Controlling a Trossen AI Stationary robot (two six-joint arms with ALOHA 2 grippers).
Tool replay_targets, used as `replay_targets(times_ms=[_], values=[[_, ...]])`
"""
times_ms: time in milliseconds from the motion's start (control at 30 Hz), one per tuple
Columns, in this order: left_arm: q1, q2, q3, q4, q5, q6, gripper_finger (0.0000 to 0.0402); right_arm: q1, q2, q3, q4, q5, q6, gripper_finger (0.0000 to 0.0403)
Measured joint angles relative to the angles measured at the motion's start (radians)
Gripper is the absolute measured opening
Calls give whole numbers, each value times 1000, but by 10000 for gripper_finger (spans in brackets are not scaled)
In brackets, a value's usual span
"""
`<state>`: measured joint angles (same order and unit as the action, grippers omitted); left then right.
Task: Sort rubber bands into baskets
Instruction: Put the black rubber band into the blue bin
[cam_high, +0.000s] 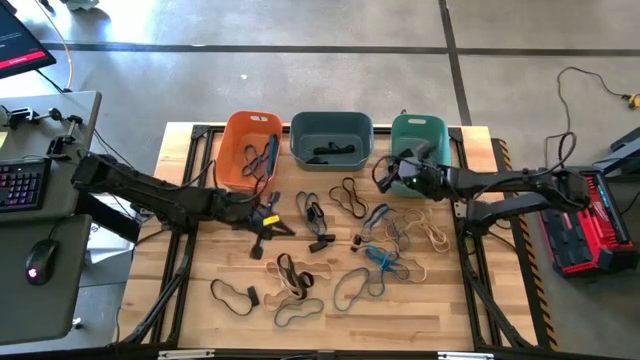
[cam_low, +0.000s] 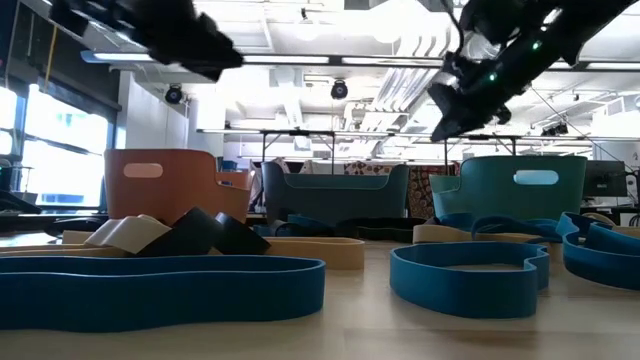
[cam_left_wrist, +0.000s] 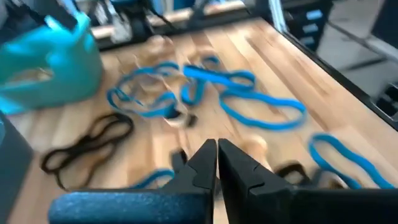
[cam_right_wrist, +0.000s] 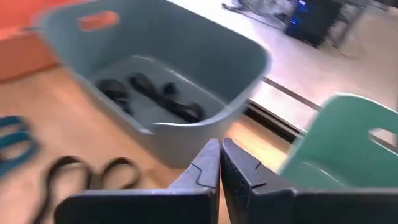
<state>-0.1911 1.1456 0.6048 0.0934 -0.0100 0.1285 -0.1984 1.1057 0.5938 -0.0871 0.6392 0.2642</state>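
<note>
Three baskets stand in a row at the table's far edge: orange (cam_high: 250, 140), slate blue-grey (cam_high: 331, 137) and teal (cam_high: 421, 135). Black rubber bands (cam_right_wrist: 155, 99) lie in the slate basket, and a few bands (cam_high: 262, 158) lie in the orange basket. Many blue, black and tan rubber bands (cam_high: 380, 255) lie loose on the wooden top. My left gripper (cam_left_wrist: 217, 149) is shut above the bands near the orange basket (cam_high: 262, 218); nothing shows between its fingers. My right gripper (cam_right_wrist: 221, 149) (cam_high: 383, 178) is shut, raised between the slate and teal baskets, with nothing in it.
A black frame (cam_high: 190, 160) runs along the table's sides. A side desk with a keyboard (cam_high: 22, 185) and a mouse (cam_high: 38, 262) stands to the left. A red and black device (cam_high: 590, 225) with cables sits on the floor to the right.
</note>
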Motion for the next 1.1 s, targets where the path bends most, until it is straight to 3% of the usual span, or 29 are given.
replay_targets(times_ms=[433, 667, 1100], values=[[-129, 7, 0, -236, -21, -109, 48, 278, 14, 0, 56, 0, 8, 0], [-204, 20, 0, -294, -21, -180, 82, 410, 111, 0, 164, 15, -32, 0], [-400, 24, 0, -394, 1, -359, 113, 476, 268, 0, 283, 23, -1, 0]])
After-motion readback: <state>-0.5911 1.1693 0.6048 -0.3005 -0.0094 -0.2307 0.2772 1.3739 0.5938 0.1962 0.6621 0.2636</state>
